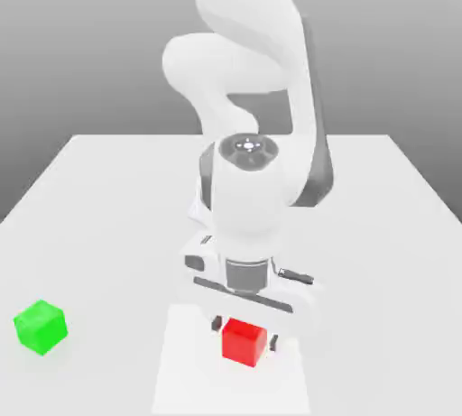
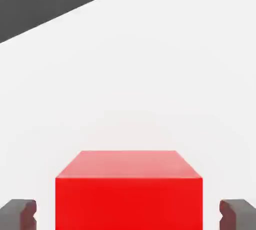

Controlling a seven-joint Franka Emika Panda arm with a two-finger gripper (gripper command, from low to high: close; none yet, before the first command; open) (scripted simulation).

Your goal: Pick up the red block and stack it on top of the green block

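The red block sits on the white bench at the near edge of the exterior view, directly under the lowered tool. The hand view shows the tool spread wide, with a dark fingertip on each side of the red block and a clear gap between pad and cube (neither pad touches it). The green block rests on the bench well apart, toward the exterior view's left. Farther back, the white arm rises above the tool and curves upward.
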